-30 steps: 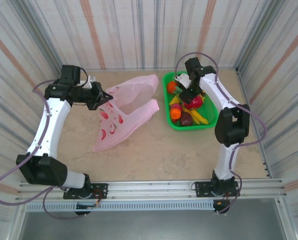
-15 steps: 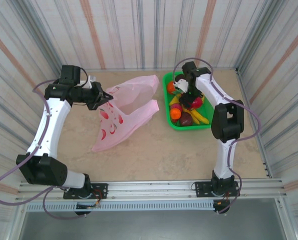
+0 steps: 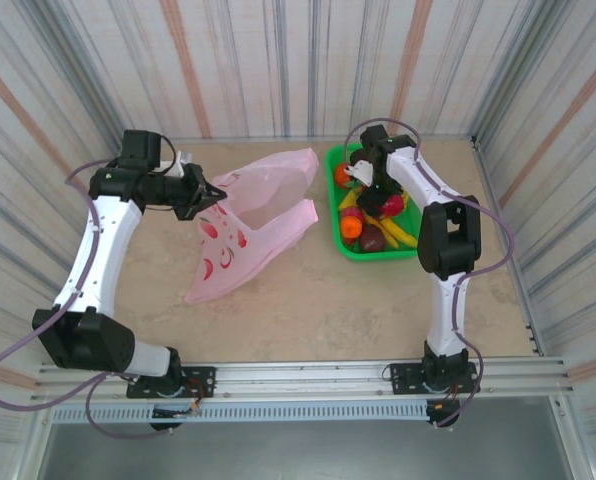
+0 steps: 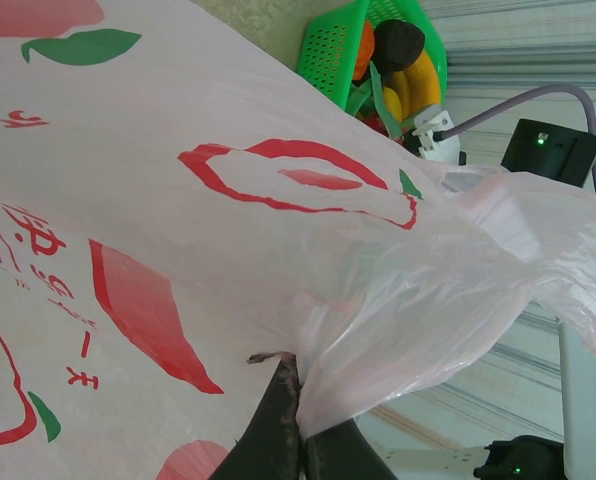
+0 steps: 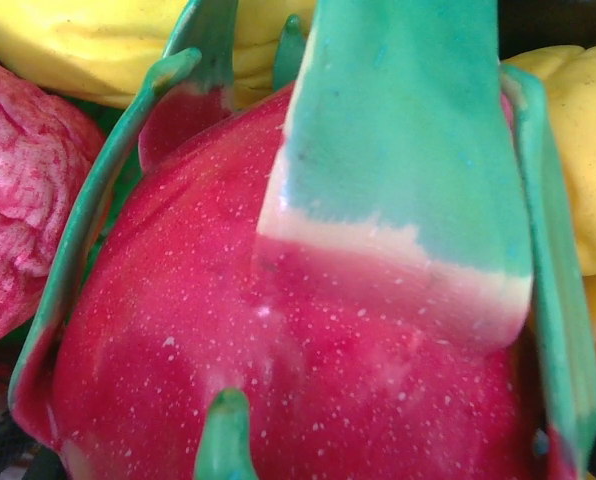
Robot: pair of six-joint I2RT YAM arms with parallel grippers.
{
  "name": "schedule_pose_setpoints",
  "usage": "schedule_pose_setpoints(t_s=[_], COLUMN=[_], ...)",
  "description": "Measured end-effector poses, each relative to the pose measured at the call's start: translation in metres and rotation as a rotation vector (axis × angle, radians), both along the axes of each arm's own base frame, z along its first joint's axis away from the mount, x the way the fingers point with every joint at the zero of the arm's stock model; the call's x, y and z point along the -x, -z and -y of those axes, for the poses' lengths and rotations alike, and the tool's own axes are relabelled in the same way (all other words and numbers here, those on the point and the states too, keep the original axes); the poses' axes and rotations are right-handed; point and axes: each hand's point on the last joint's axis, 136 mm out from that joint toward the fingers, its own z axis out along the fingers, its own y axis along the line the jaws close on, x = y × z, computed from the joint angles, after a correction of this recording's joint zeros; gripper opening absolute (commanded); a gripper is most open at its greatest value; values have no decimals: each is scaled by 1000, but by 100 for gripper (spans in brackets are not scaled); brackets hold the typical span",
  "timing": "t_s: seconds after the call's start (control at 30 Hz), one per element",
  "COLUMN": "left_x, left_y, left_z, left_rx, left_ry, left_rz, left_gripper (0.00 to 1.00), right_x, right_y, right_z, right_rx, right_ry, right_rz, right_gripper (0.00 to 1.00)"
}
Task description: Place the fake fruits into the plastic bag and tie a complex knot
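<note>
The pink plastic bag [image 3: 258, 212] hangs open at the table's back left, its red prints showing close up [image 4: 228, 200]. My left gripper [image 3: 211, 194] is shut on a bunched fold of the bag's film [image 4: 300, 378]. The fake fruits sit in a green tray [image 3: 332, 165]: oranges [image 3: 350, 227], a dark purple piece [image 3: 371, 238], bananas [image 3: 399, 236] and a pink-red dragon fruit [image 3: 389, 206]. My right gripper [image 3: 378, 195] hangs over the tray, open. The dragon fruit [image 5: 278, 330] with its green scales lies right under the right wrist camera, whose fingers are hidden.
Yellow bananas [image 5: 98, 40] and a wrinkled red fruit [image 5: 18, 200] press against the dragon fruit. The tray [image 4: 328, 50] stands just right of the bag. Striped walls close in the back and both sides. Bare tabletop [image 3: 318, 300] stretches toward the arm bases.
The right arm has folded in and leftward, and its gripper has come down close over the dragon fruit in the tray. The left gripper and the bag have not moved.
</note>
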Motion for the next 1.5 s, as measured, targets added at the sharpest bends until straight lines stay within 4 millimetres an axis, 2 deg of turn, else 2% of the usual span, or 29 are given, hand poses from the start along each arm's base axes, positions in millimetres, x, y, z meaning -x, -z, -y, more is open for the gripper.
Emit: schedule_pose_setpoints(t_s=[0.3, 0.47, 0.6, 0.83, 0.97, 1.07, 1.3, 1.4, 1.5], left_x=[1, 1, 1, 2, 3, 4, 4, 4, 5], left_y=[-1, 3, 3, 2, 3, 2, -3, -4, -5], left_z=[2, 2, 2, 5, 10, 14, 22, 23, 25], left_rx=[10, 10, 11, 33, 60, 71, 105, 112, 124], left_ry=[7, 7, 7, 11, 25, 39, 56, 60, 63], left_rz=[-2, -11, -9, -17, -25, -22, -18, -16, -25], left_gripper=[0, 0, 0, 0, 0, 0, 0, 0, 0], right_x=[0, 2, 2, 20, 52, 82, 154, 174, 201], right_y=[-4, -13, -42, -131, -168, -187, -220, -224, -219], right_z=[-2, -6, -7, 11, 21, 18, -17, -32, -52], right_rx=[-56, -148, -256, -482, -632, -747, -1049, -1128, -1195], right_ry=[51, 88, 130, 229, 277, 276, 144, 80, -15], right_rz=[43, 81, 151, 360, 457, 511, 571, 562, 551], right_gripper=[70, 69, 68, 67, 66, 66, 63, 64, 64])
